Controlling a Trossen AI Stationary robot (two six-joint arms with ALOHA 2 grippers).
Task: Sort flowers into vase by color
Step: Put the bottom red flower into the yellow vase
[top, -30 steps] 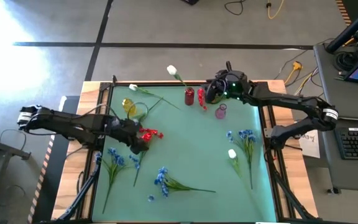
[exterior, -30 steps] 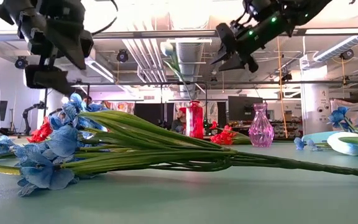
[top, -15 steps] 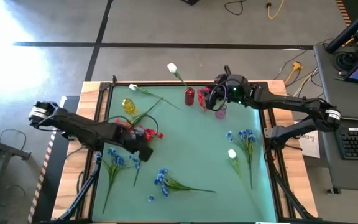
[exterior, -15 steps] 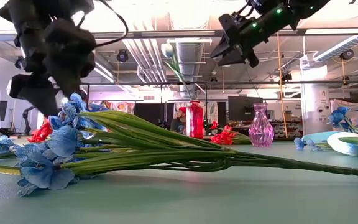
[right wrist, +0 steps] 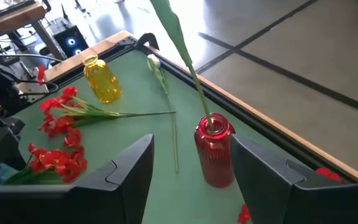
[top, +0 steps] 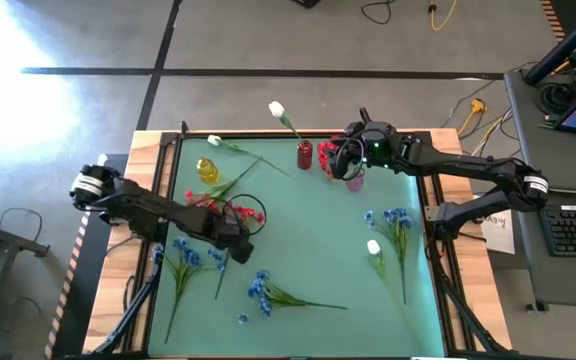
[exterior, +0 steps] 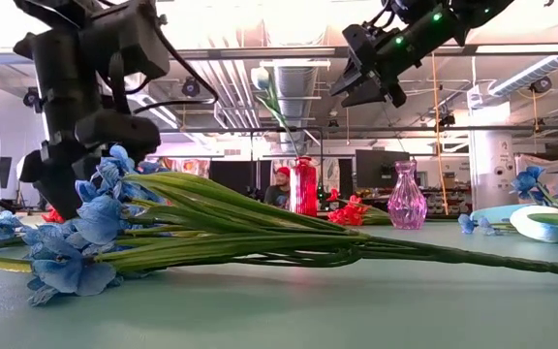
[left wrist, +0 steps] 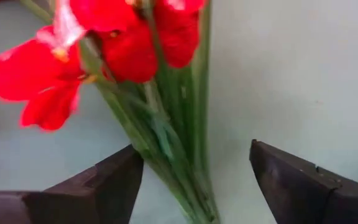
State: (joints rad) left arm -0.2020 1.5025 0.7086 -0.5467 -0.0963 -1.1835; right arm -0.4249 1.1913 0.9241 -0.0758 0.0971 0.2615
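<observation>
Several red flowers [top: 236, 211] on the green mat [top: 318, 250], stems between the spread fingers of the left gripper [left wrist: 191, 186], nothing pinched; blue flowers [top: 264, 290] just beside; yellow vase [top: 207, 170] beyond; right gripper [top: 340, 158] spread, raised near red vase [top: 305, 154] and pink vase [top: 355, 179].
</observation>
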